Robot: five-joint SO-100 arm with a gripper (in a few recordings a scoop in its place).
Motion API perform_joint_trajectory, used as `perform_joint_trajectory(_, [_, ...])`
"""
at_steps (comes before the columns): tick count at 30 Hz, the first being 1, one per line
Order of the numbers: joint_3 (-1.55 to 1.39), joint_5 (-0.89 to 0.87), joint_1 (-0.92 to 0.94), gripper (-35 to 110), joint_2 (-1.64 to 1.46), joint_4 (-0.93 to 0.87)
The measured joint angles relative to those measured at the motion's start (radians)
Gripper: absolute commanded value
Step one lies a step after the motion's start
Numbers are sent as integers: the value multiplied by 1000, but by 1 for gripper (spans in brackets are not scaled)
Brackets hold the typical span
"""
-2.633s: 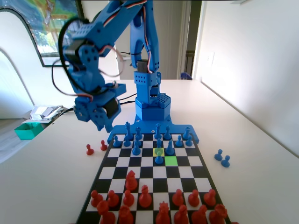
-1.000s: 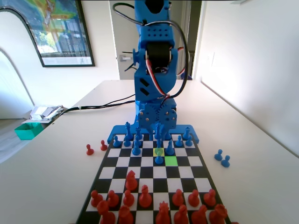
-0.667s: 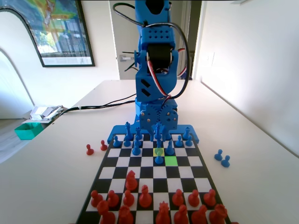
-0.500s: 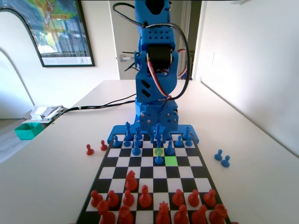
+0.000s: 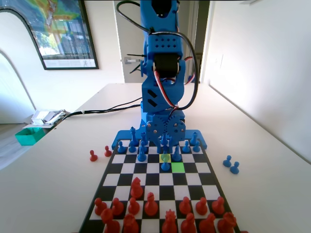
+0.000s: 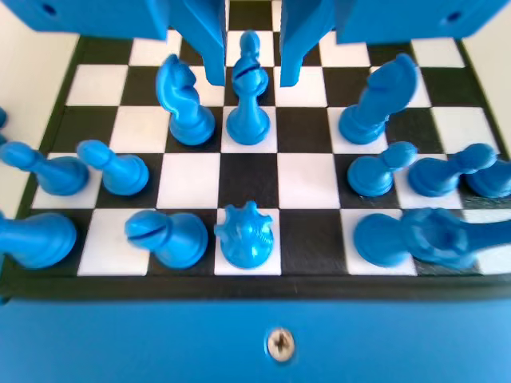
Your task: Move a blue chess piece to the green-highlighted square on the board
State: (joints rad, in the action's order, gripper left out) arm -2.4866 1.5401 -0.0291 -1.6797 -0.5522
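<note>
Fixed view: your pawn (image 5: 165, 165) is small and blue, with a round head on a flared base. It stands on the board (image 5: 121, 178) just in front of the yellow square, just to the left of the green square (image 5: 178, 167). Wrist view: your gripper (image 6: 249, 72) hangs with its jaws apart, either side of a blue bishop's (image 6: 248, 100) head, not touching it.
</note>
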Motion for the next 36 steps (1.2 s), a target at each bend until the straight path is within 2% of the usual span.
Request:
perform_joint_trajectory(29, [-48,26,-14,1,12,41])
perform_joint_trajectory(36, [-2,26,-8,1,12,-66])
